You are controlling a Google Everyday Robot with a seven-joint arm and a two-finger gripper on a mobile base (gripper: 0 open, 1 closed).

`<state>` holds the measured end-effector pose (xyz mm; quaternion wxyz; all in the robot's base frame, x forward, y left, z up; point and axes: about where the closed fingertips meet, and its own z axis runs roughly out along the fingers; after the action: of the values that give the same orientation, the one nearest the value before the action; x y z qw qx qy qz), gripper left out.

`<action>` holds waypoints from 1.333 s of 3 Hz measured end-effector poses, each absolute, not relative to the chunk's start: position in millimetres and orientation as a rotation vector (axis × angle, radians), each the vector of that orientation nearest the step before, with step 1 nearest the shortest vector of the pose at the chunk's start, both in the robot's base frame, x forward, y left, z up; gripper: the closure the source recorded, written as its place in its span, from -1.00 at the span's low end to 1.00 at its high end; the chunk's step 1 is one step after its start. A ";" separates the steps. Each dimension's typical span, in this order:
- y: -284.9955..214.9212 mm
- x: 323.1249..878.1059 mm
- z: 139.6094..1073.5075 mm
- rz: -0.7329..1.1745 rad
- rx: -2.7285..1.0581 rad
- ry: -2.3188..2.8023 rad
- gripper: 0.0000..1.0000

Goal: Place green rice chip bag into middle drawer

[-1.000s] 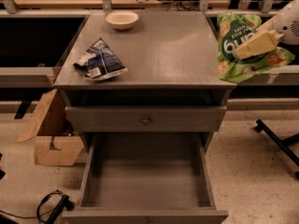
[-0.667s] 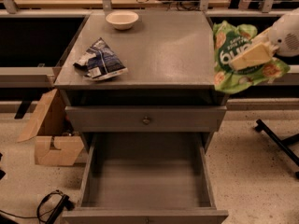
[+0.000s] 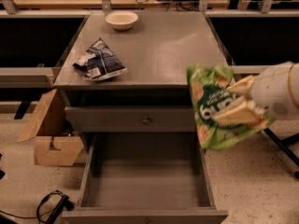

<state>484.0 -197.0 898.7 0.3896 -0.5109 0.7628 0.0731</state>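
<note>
The green rice chip bag (image 3: 216, 107) hangs in the air at the right of the cabinet, level with the closed drawer front and above the right edge of the open drawer. My gripper (image 3: 239, 101) comes in from the right and is shut on the bag, its pale fingers (image 3: 236, 115) pressed on the bag's front. The middle drawer (image 3: 145, 181) is pulled out at the bottom of the view, a grey tray with a bare floor. The bag is mostly right of the drawer's right wall and well above it.
A dark blue-and-white snack bag (image 3: 99, 59) and a white bowl (image 3: 121, 19) lie on the cabinet top (image 3: 163, 50). A closed drawer front with a round knob (image 3: 146, 120) is above the open drawer. A cardboard box (image 3: 49, 139) and a cable lie on the floor at the left.
My gripper has carried the green bag down and to the left, from beside the cabinet top's right edge to beside the drawer fronts.
</note>
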 end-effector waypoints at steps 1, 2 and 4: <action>-167.5 447.0 832.0 0.188 -1.443 1.916 1.00; -150.7 433.1 736.7 0.201 -1.529 1.982 1.00; -114.8 457.6 582.5 0.282 -1.615 2.159 1.00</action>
<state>457.6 -114.8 582.5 0.2136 -0.5820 0.7780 0.1018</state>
